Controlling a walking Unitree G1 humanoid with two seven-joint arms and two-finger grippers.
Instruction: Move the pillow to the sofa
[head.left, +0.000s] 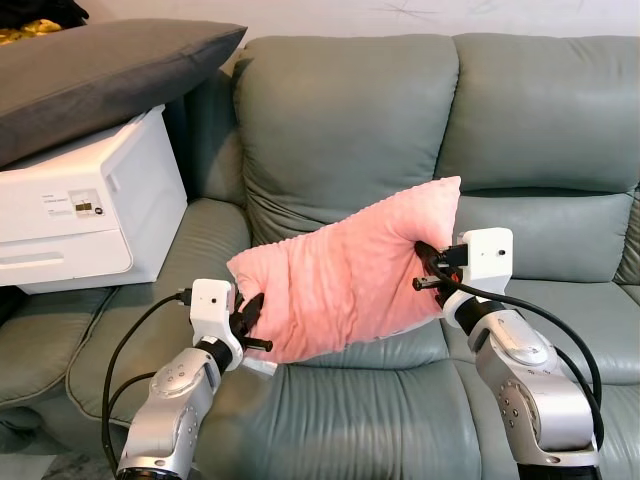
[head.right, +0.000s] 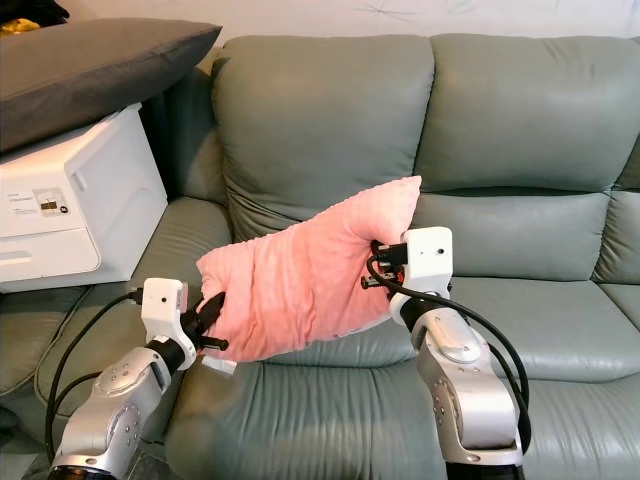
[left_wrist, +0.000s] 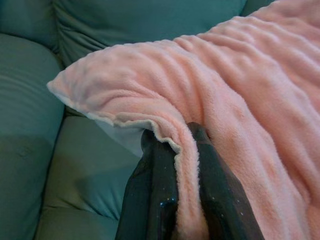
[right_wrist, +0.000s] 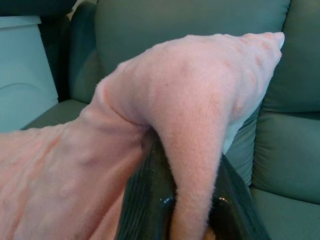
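**A:** Right, status from where I'm standing: big grey-green leather sofa dead ahead. At its left end, a white boxy printer-like appliance with a dark grey flat cushion lying on top.

**B:** Pillow?

**A:** Soft pink fleece pillow is in the air, slung between both arms, above the front of the seat cushion. Low end on the robot's left, high corner on its right. Looks clear of the seat, though the underside is hard to judge.

**B:** Grips?

**A:** Left gripper: fingers closed tight on the pillow's lower left edge, seam pinched between them. Right gripper: fingers clamped on a fold near the upper right corner, fabric bunched over them.

**B:** So placing next.

**A:** That's my read. Carry is basically done. I'd push both arms forward so it clears the seat's front lip, drop the right end to level it, then lower till the seat takes the weight.

**B:** Release order?

**A:** Both together, after it's resting. Open early and the sagging middle could roll it off the front. Back the fingers straight out; fleece may snag.
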